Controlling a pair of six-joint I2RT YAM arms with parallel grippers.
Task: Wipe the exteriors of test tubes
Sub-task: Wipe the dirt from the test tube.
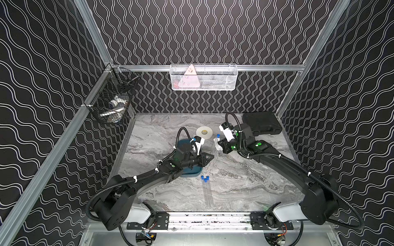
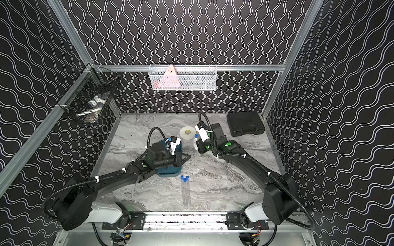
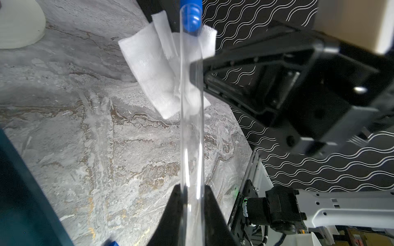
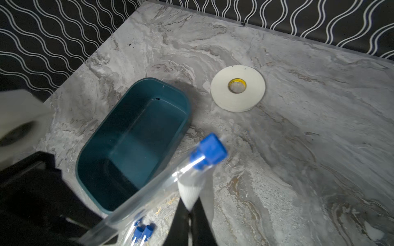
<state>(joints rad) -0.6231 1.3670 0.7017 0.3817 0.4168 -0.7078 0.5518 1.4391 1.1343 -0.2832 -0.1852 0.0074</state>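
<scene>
My left gripper (image 3: 191, 188) is shut on the lower end of one clear test tube (image 3: 190, 127), which slants up toward its blue cap (image 4: 210, 151). In both top views this held tube (image 1: 213, 147) (image 2: 189, 147) runs between the two grippers. My right gripper (image 4: 189, 209) is shut on a crumpled white tissue (image 4: 189, 191) (image 3: 153, 70), and the tissue lies against the tube just below the cap. Three more test tubes (image 1: 206, 189) (image 2: 185, 189) lie side by side on the marble near the front. The teal tray (image 4: 136, 153) (image 1: 191, 171) sits under my left arm.
A white tape roll (image 1: 204, 133) (image 4: 237, 88) lies behind the grippers. A black case (image 1: 261, 123) sits at the back right corner. A white mesh basket (image 1: 203, 77) hangs on the back wall and a black wire basket (image 1: 113, 102) on the left wall.
</scene>
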